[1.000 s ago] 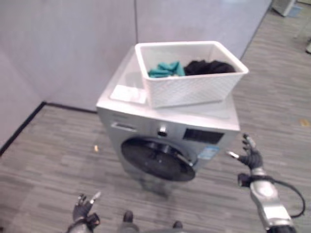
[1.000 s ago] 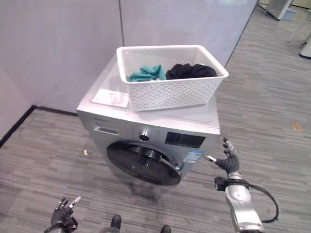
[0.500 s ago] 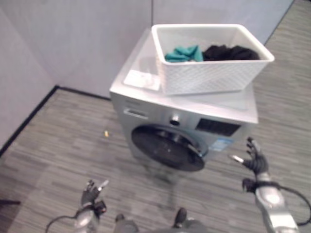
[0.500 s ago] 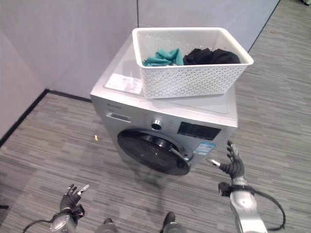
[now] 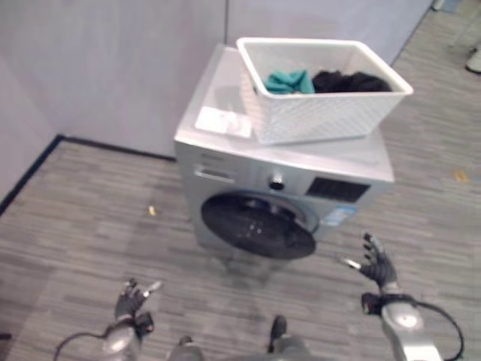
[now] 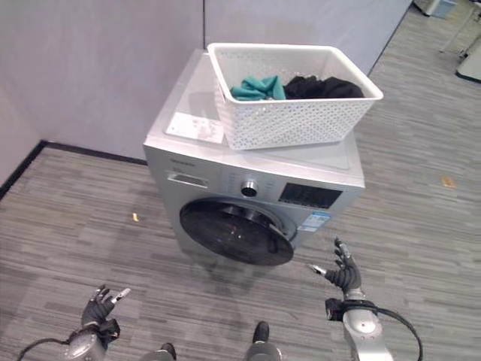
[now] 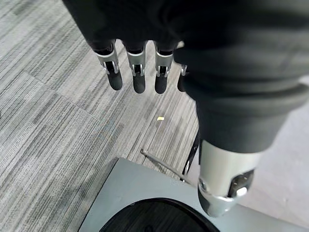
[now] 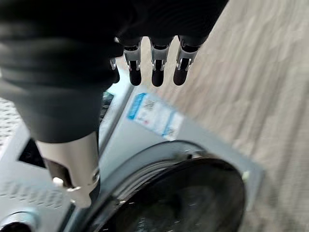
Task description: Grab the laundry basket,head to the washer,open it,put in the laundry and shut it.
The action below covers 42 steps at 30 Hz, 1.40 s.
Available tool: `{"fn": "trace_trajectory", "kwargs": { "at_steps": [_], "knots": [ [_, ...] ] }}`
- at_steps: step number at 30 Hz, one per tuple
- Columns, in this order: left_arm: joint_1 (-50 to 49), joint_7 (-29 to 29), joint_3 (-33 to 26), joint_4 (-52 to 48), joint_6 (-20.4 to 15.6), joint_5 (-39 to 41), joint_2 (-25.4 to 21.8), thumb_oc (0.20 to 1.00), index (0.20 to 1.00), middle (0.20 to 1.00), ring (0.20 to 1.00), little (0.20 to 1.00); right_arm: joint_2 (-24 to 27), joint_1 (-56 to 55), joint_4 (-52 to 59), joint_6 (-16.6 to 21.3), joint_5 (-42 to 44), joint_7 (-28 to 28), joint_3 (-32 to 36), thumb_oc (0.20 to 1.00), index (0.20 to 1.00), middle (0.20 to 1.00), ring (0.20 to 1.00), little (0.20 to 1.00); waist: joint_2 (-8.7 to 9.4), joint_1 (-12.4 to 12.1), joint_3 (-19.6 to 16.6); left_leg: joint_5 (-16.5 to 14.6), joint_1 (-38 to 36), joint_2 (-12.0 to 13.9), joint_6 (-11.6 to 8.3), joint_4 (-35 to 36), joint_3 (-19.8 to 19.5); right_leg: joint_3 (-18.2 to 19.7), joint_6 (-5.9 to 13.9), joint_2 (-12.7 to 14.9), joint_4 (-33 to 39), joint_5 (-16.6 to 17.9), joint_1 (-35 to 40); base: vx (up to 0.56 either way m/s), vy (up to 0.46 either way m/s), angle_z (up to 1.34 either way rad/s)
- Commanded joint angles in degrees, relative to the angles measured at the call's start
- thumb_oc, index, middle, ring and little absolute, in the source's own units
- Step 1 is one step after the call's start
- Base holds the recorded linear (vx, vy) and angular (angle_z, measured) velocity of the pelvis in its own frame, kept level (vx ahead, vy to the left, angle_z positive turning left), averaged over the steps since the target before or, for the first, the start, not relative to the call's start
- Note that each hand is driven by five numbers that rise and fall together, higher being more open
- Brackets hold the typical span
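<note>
Laundry basket (image 6: 293,94) atop washer with door ajar

The washer (image 6: 248,195) stands on the floor (image 6: 90,233) ahead of the robot, its back near a wall (image 6: 98,68). On its top, toward the right and rear, sits the basket (image 6: 293,105), with laundry (image 6: 293,86) inside (one piece lies left, the other right). A sheet (image 6: 195,127) lies on the top just left of the basket. The door (image 6: 235,234) is in the washer's front, below a knob (image 6: 249,187). The left hand (image 6: 98,308) hangs low at the left, well apart from the washer. The right hand (image 6: 342,274) is near the front's lower right corner, right of the door.
</note>
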State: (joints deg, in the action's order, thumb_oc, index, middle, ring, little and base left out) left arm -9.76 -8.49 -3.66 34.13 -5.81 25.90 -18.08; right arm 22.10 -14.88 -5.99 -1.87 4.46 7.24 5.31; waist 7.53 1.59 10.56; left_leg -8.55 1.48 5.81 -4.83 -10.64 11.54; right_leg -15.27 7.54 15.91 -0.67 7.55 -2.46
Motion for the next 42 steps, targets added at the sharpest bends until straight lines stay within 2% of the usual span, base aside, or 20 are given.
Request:
{"fn": "trace_trajectory", "kwargs": {
  "at_steps": [1, 2, 7, 18, 29, 42],
  "knots": [
    [-2.07, 0.97, -2.20, -3.21, -1.40, -1.25, -0.60, 1.000, 1.000, 1.000, 1.000, 1.000, 3.16, 0.93, 2.72, 1.86, -2.04, 0.17, 4.05, 1.000, 1.000, 1.000, 1.000, 1.000, -3.41, -1.06, 0.13, -2.76, -0.81, -0.77, 5.69, 1.97, -4.48, 4.30, 1.85, -0.11, -6.51, -8.31, -0.56, -0.07, -0.041, 0.30],
    [-2.87, 1.17, -2.79, -3.42, -1.43, -0.98, -0.29, 1.000, 1.000, 1.000, 1.000, 1.000, 3.51, 0.57, 2.33, 1.68, -2.76, 0.16, 5.02, 1.000, 1.000, 1.000, 1.000, 1.000, -2.97, -1.64, -0.62, -2.10, 0.11, -1.04, 5.54, 2.33, -4.47, 3.64, 1.94, 0.62, -5.55, -7.76, 0.11, -0.04, -0.039, 0.19],
    [-4.76, 1.71, -3.79, -3.11, -1.34, -0.52, 0.24, 1.000, 1.000, 1.000, 1.000, 1.000, 4.86, 0.80, 0.66, 1.48, -3.80, 0.08, 5.55, 1.000, 1.000, 1.000, 1.000, 1.000, -1.99, -3.19, -1.37, -1.24, 1.56, -0.38, 4.45, 1.80, -4.35, 1.75, 2.48, 0.59, -1.18, -7.91, 2.79, -0.01, -0.096, 0.03],
    [-5.05, 2.48, -2.55, -2.19, -1.20, -0.89, 0.65, 1.000, 1.000, 1.000, 1.000, 1.000, 6.71, 2.32, -2.84, 1.30, -5.51, -1.14, 2.79, 1.000, 1.000, 1.000, 1.000, 1.000, -2.09, -3.68, -1.85, 1.06, 1.29, 0.47, 3.14, 4.36, -6.61, -1.14, 1.75, -0.39, 0.44, -9.26, 4.60, 0.02, -0.057, 0.14],
    [-5.57, 3.47, -1.35, -4.30, -1.18, -0.66, -0.54, 1.000, 1.000, 1.000, 1.000, 1.000, 6.83, 6.89, -14.53, 0.94, -5.79, -2.52, -4.70, 1.000, 1.000, 1.000, 1.000, 1.000, -4.16, -5.44, -0.06, 3.52, 2.23, 0.30, 2.53, 6.89, -9.19, -3.11, 1.06, -0.63, 0.45, -10.05, 4.52, 0.01, -0.045, 0.15],
    [-5.02, 2.64, -2.18, -5.92, -2.21, 1.50, -0.75, 1.000, 1.000, 1.000, 1.000, 1.000, 10.94, 15.10, -23.22, 0.15, -8.57, 1.03, -6.60, 1.000, 1.000, 1.000, 1.000, 1.000, -7.80, -6.64, 2.02, 5.63, 5.89, -1.60, 2.28, 8.12, -10.32, -4.39, 1.25, 1.17, 0.77, -9.21, 2.07, -0.02, -0.011, 0.12]
  ]
}}
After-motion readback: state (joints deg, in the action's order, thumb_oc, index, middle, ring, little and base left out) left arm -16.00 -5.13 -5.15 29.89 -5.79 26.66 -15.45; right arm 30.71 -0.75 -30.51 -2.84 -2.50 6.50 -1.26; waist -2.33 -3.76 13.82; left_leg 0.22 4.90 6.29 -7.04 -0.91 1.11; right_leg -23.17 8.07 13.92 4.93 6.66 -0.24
